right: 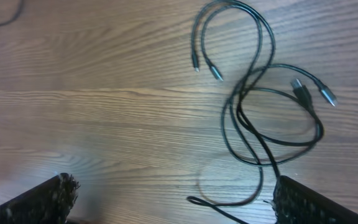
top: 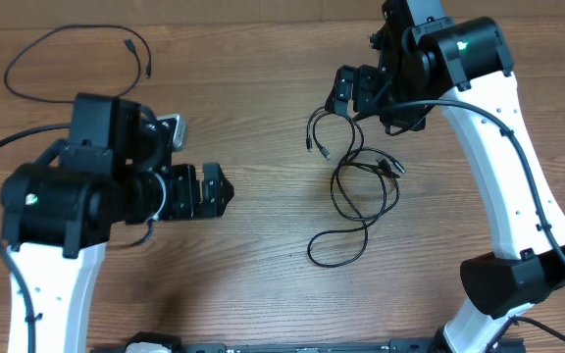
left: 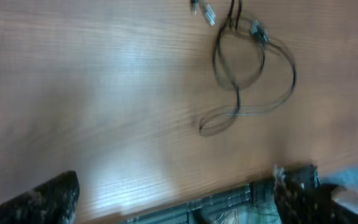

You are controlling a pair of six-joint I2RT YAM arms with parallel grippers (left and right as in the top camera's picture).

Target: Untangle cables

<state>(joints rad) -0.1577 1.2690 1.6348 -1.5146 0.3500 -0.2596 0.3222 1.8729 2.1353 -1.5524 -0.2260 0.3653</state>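
Status: both pincers spread wide, nothing held. On my side the left pincer hangs left of centre, aimed at the tangle but well apart from it. The right pincer sits over the tangle's top, just beside the small loop. The cables lie on the worktop right of centre. That small loop ends in two plug ends; below it a bigger loop carries two more plugs, and a long tail loop runs toward the near edge. One loose cable lies by itself in the far left corner. I read this as the reach-in, no grasp yet. My plan: right takes a free plug end of the small loop, not the crossing, since squeezing there likely cinches it. Left goes across and pins the tail loop flat. Then I pull apart slow and low, along the strand's run. Cord is thin, so I close right down at the wood or the fingers miss. Main risk: dragging the whole bundle instead of sliding one strand out.
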